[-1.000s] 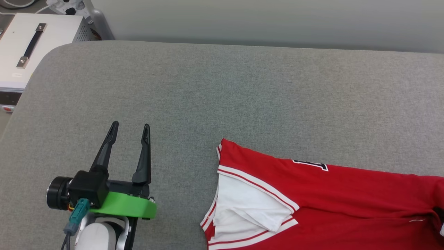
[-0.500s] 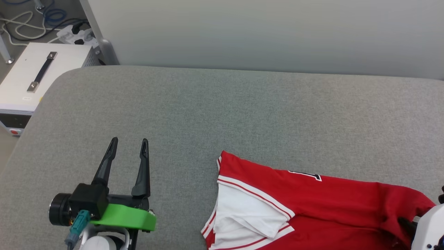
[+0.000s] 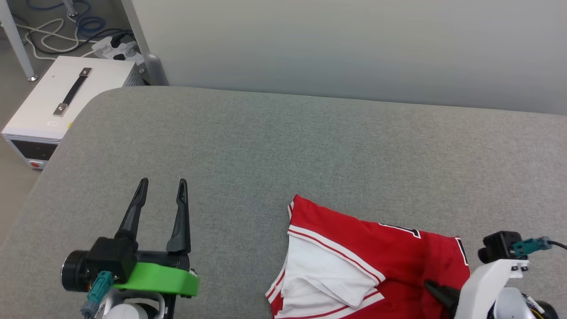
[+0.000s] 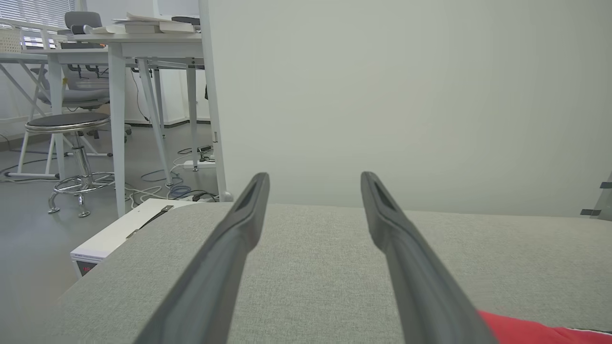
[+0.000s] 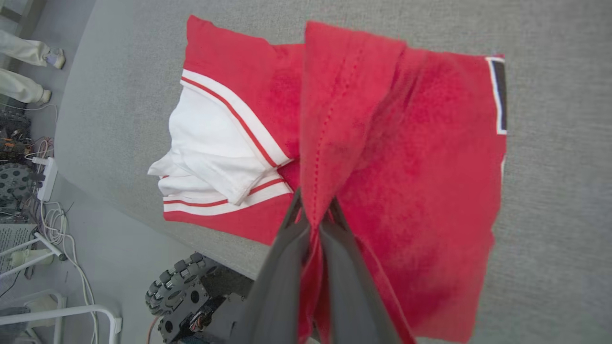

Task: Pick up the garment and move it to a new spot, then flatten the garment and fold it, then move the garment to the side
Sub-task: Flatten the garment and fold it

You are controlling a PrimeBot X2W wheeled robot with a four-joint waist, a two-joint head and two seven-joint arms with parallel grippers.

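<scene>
The garment (image 3: 372,243), a red T-shirt with a white sleeve and striped trim, lies on the grey padded table (image 3: 283,146) at the near right. Its right part is lifted and doubled over toward the left. My right gripper (image 3: 433,288) is shut on a pinch of that red fabric; in the right wrist view the cloth (image 5: 420,143) runs up from between the closed fingers of the right gripper (image 5: 315,210). My left gripper (image 3: 163,182) hovers open and holds nothing at the near left, well apart from the shirt. In the left wrist view the left gripper (image 4: 314,177) points at the wall, with a red sliver of garment (image 4: 526,330) at the lower right.
A white box with a black handle (image 3: 66,95) stands on the floor beyond the table's rounded left corner, with cables behind it. A pale wall panel (image 3: 354,44) runs along the far edge. My wheeled base (image 5: 191,296) and a person's feet (image 5: 28,52) are below the near edge.
The head camera has shifted. My right gripper has carried the shirt's right part up and leftward over the rest, and the right arm has come into view. The left gripper has shifted slightly.
</scene>
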